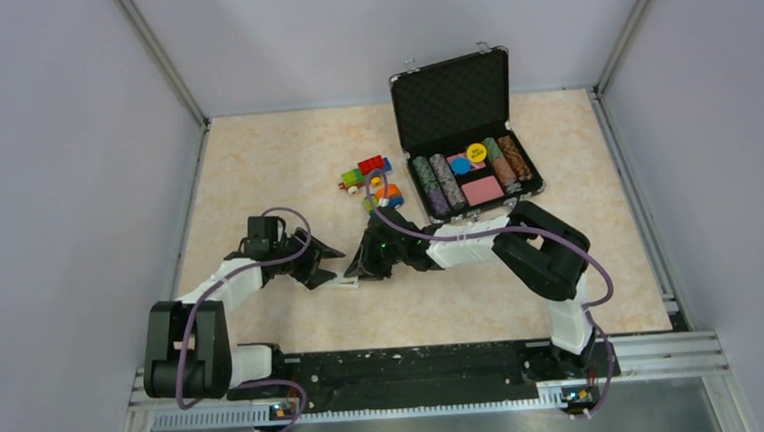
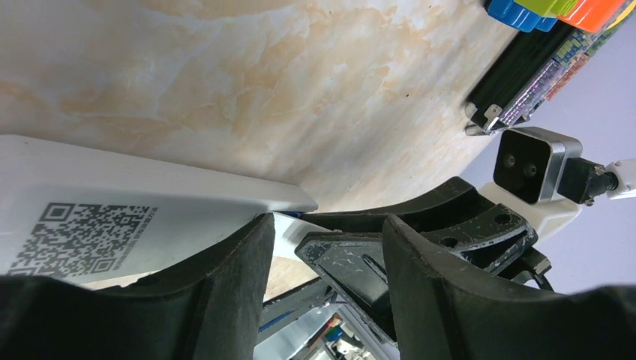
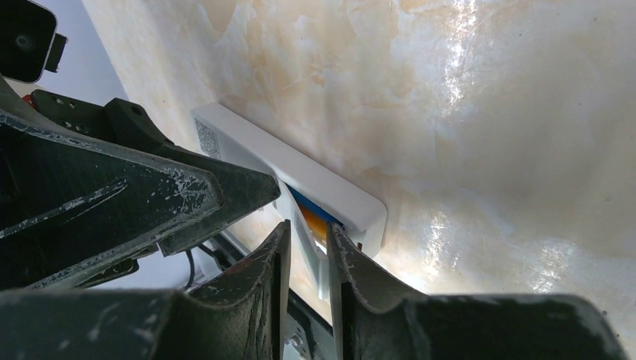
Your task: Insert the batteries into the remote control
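While both arms point(image 1: 231, 275) point(image 1: 480, 240) stoop inward, left fingers point(image 2: 225, 300) gape beside the remote point(image 2: 150, 202); right fingers point(image 3: 247, 285) pinch its cover point(image 3: 306, 244).

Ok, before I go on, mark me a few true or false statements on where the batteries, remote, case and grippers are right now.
1. The case at the back stands open. True.
2. The batteries lie inside the case. False: the blue and orange ones sit in the open compartment of the remote.
3. The remote shows its QR-code side. True.
4. The right gripper hangs empty over the case. False: it is at the remote's battery end, close to the left gripper, with a white cover piece between its fingers.
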`<state>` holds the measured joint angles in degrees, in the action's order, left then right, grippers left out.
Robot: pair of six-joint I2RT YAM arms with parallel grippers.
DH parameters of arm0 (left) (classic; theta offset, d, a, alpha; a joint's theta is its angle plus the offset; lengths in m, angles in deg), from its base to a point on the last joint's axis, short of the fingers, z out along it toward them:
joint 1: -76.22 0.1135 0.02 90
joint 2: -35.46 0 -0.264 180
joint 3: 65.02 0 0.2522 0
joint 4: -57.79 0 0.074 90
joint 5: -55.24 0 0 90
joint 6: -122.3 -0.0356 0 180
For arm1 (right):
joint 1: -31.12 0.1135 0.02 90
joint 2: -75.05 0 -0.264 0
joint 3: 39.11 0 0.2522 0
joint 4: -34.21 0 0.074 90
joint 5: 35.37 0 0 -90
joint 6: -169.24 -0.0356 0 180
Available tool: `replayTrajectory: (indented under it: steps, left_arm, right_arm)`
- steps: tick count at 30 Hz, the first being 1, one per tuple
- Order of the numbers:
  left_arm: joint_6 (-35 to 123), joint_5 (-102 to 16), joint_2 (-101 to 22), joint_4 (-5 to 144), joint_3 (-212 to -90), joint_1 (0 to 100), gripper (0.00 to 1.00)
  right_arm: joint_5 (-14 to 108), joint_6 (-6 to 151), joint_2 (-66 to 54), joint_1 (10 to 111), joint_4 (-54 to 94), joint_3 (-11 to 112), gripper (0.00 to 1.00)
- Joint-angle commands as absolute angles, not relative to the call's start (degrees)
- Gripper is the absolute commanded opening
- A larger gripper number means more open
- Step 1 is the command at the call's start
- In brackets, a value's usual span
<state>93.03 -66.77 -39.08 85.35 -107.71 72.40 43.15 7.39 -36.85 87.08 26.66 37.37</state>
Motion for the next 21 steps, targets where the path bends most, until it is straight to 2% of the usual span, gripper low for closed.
replayTrajectory:
  steps: [1, 6, 12, 21]
  left_arm:
    - [87.8, -56.5, -42.8, 92.9, -103.8, 71.6, 0.62]
    - [87.8, -56.6, -42.9, 92.6, -103.5, 71.6, 0.61]
    - [87.9, -56.5, -42.9, 92.2, -103.6, 71.6, 0.61]
    - [88.0, -57.2, -43.5, 91.3, -103.7, 71.6, 0.61]
  right_arm:
    - [47.0, 10.0, -35.7, 88.0, 19.4, 38.5, 0.25]
    - [47.0, 10.9, -36.3, 88.3, 16.5, 40.7, 0.27]
    - [48.7, 12.1, -36.2, 89.0, 11.6, 43.2, 0.40]
    - [50.1, 13.7, -36.3, 89.3, 7.9, 45.2, 0.41]
